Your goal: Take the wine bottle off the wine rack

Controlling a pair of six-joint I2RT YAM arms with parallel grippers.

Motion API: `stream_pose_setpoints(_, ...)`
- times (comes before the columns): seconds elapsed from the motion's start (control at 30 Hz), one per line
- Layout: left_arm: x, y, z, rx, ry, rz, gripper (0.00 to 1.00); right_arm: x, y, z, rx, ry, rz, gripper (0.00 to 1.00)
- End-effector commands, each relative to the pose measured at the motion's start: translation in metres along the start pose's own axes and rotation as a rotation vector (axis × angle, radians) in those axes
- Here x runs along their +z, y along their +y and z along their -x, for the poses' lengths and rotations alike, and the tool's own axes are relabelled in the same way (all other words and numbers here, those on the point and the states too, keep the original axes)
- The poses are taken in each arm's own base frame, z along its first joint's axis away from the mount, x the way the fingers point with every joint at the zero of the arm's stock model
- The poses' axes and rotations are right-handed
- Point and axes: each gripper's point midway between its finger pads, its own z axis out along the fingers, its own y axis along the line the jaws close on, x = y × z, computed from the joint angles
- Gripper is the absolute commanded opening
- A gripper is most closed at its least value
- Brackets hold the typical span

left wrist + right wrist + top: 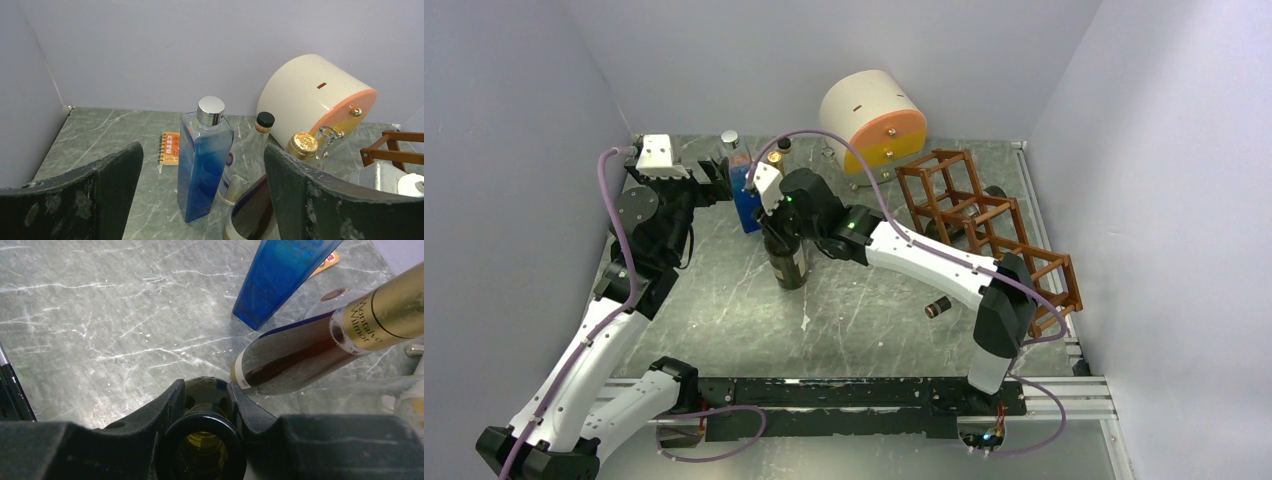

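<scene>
1. The grey marbled stone tabletop (724, 310) lies under both pincers.
2. The reddish-brown wooden wine rack (992, 212), made of thin bars with square holes, sits far off to the right of the right pincer (205, 390). The two are well apart.
3. The big cream drum with an orange round face (869, 110) lies on its side. It is past the right pincer, near the back wall. Seen from the left pincer (202, 150), it is ahead and to the right.
4. The dark green glass wine bottle (790, 262) stands up straight, right under the right pincer. It is off the wine rack and far from it. The right pincer is clenched around the bottle's neck, with one black finger (167, 407) on each side. The bottle's mouth is open. I cannot tell if its bottom touches the tabletop.
5. The tall square blue glass bottle with a shiny silver cap (204, 165) stands straight ahead of the left pincer. That pincer is released, its fingers spread wide and grasping nothing. The blue bottle is just beside the right pincer too.
6. The dark bottle with a gold foil top (300, 347) is next to the right pincer, close to the wine bottle.
7. The clear glass bottle with a black cap (245, 165) stands ahead of the left pincer, just right of the blue bottle.
8. The small orange spiral notebook (171, 148) lies flat past the left pincer, behind the blue bottle.
9. The little dark round thing (938, 306) lies on the tabletop, off to the right of the right pincer.
</scene>
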Motion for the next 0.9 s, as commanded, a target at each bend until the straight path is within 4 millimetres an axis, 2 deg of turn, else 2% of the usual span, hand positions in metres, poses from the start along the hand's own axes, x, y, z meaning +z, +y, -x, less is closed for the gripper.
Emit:
stream_pose_setpoints(0.0,-0.002,-0.002,0.013,-0.016,-0.036,-0.003,0.94,-0.001,-0.001,0.041,-0.006,-0.132,0.023,0.00)
stream_pose_setpoints(0.23,-0.002,-0.001,0.013,-0.017,-0.037,-0.001,0.94,0.006,0.008,0.031,-0.010,-0.088,0.074,0.00)
stream_pose_setpoints(0.47,-0.002,-0.002,0.013,-0.019,-0.037,-0.005,0.94,0.009,0.002,0.022,-0.024,-0.060,0.040,0.00)
stream_pose_setpoints(0.53,-0.002,-0.002,0.013,-0.018,-0.037,-0.003,0.94,0.010,0.000,0.019,-0.026,-0.050,0.027,0.08)
stream_pose_setpoints(0.67,-0.002,-0.001,0.013,-0.017,-0.038,-0.002,0.94,0.009,0.000,0.017,-0.031,-0.037,0.029,0.35)
stream_pose_setpoints(0.87,-0.003,-0.001,0.015,-0.015,-0.042,0.001,0.94,-0.003,-0.005,0.031,-0.037,-0.068,0.008,0.62)
